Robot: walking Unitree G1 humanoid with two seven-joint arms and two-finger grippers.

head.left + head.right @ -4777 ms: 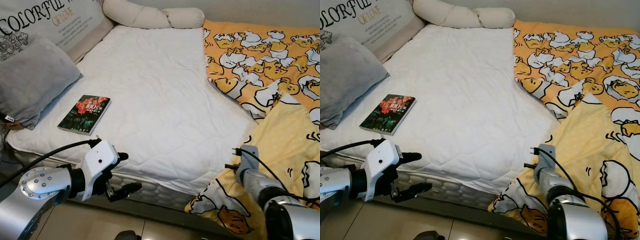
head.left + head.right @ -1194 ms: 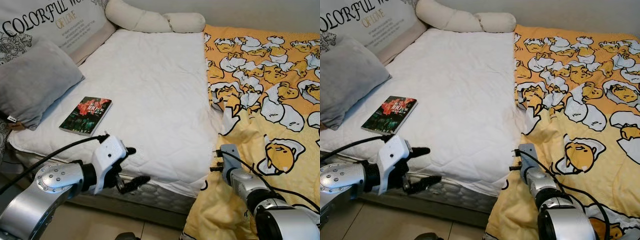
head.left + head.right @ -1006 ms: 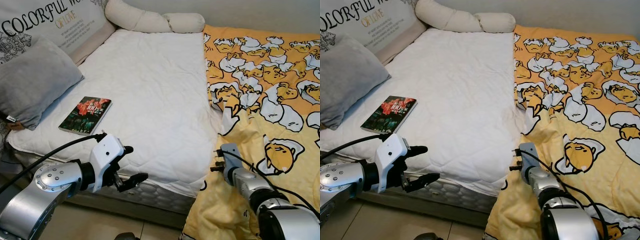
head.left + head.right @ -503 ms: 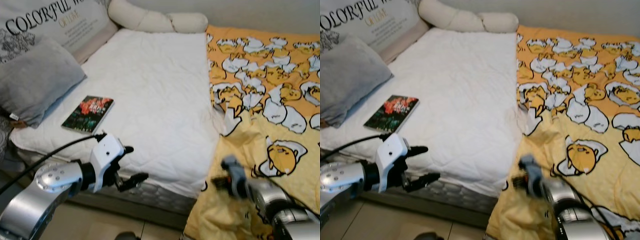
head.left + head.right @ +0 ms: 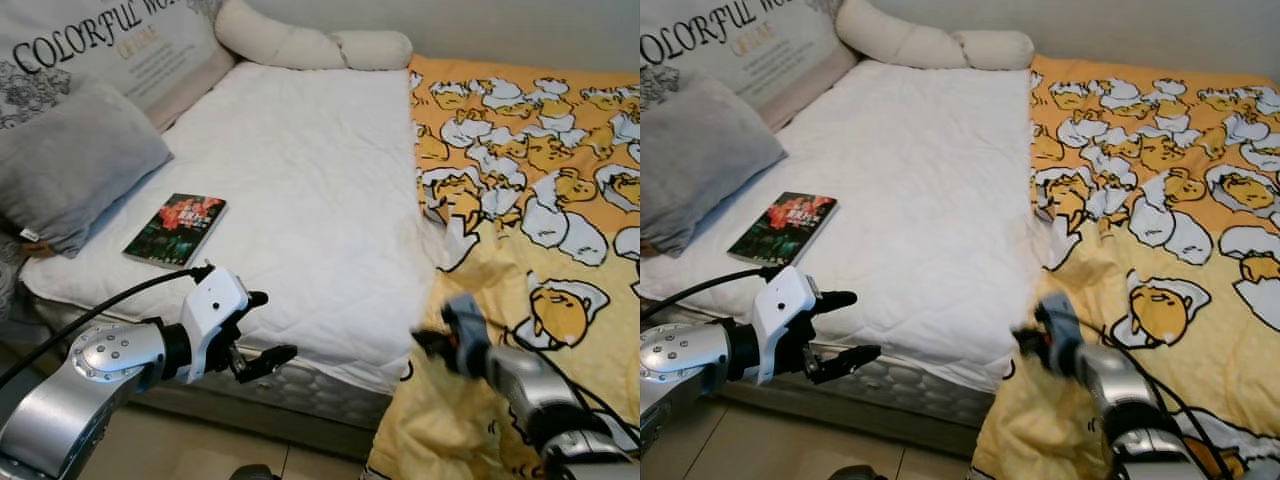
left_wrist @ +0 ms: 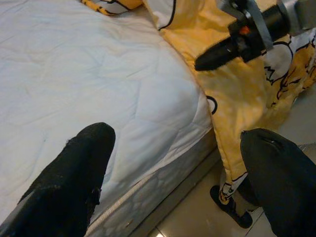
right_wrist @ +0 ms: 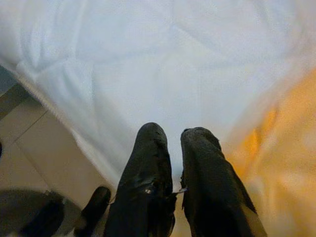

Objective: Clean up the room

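The left gripper (image 5: pixel 262 328) is held well above the near edge of the white mattress (image 5: pixel 310 190), forearm level, its two black fingers (image 6: pixel 74 177) spread wide apart over the edge and the floor. The right gripper (image 5: pixel 1032 335), blurred, reaches in from the right at the edge of the yellow egg-print quilt (image 5: pixel 530 200); its fingers (image 7: pixel 148 163) look pressed nearly together with nothing clearly between them. A book (image 5: pixel 176 228) lies flat on the mattress beside the grey pillow (image 5: pixel 75 160).

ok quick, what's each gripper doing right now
Left gripper: open, empty, above the mattress edge.
Right gripper: shut, holding nothing, by the yellow blanket.
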